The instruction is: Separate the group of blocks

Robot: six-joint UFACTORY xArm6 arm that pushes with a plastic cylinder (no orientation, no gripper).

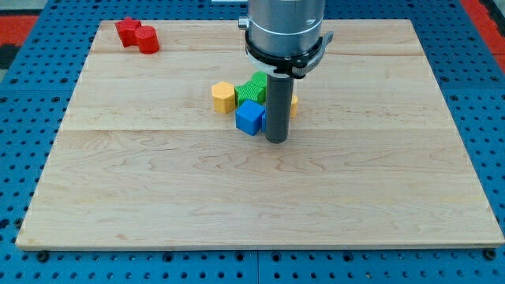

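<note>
Blocks of the group sit bunched a little above the middle of the wooden board [158,197], and everything below is placed from the blue cube [250,117], the member of the cluster nearest the view's bottom. Nearest of all is my tip [274,141], resting on the board just to the view's right of the blue cube and slightly lower than it — close beside its right face, though I cannot tell whether the two touch. I carry no gripper, only this straight dark rod [276,106], so nothing is clasped or let go. Up and to the view's left of the blue cube lies a yellow block [224,97], hexagon-like in outline, near the cube's upper left corner. Directly above the blue cube is a green block [252,88] with a ribbed top face; it sits pressed against the cube's upper edge and just right of the yellow one. To the cube's right, beyond the rod, a sliver of another yellow-orange block [293,103] peeks out — its shape is mostly hidden. Farthest from the blue cube, well apart toward the view's top-left corner of the board, lies a red block [137,35] with a lobed outline.
</note>
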